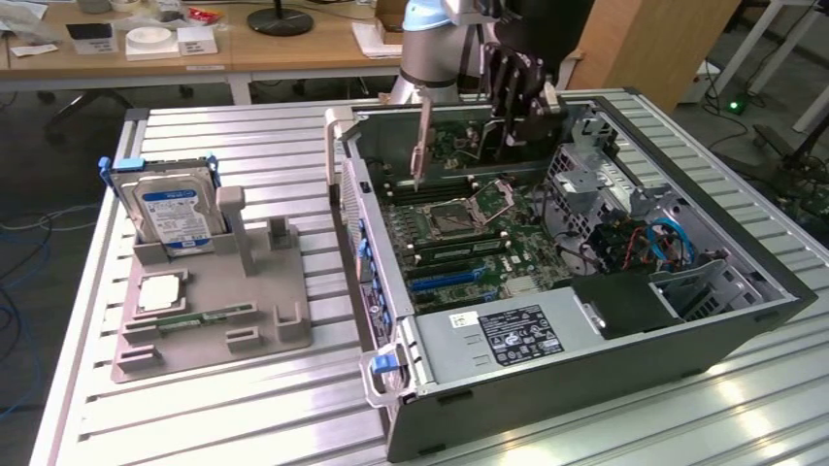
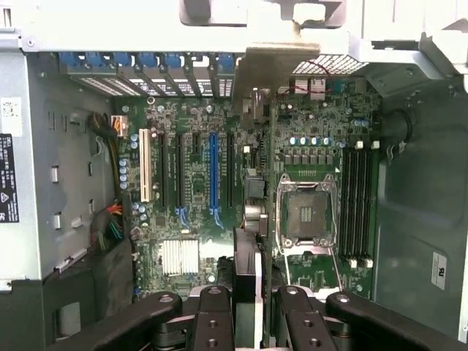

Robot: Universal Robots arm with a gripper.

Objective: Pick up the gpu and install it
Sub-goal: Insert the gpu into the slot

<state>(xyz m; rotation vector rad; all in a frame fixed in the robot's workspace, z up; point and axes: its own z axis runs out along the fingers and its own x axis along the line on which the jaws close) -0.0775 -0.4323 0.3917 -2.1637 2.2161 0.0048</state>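
The claw (image 1: 518,121) hangs inside the open computer case (image 1: 725,320), its black fingers (image 2: 212,322) closed partway on the top edge of the graphics card (image 1: 447,146), which it holds upright and edge-on above the motherboard (image 1: 453,228). In the wrist view the card (image 2: 252,175) runs straight out from between the fingers, its green board and black cooler seen as a thin strip, with its silver end bracket (image 2: 274,66) at the far end against the case's rear slot wall. Directly below the claw lie the expansion slots, a blue slot (image 2: 213,172) and a white slot (image 2: 144,164) to one side of the card and the empty processor socket (image 2: 303,216) to the other. Well apart from the claw, outside the case, a grey holder (image 1: 214,301) on the slatted table (image 1: 194,417) keeps a hard drive (image 1: 175,214) standing upright
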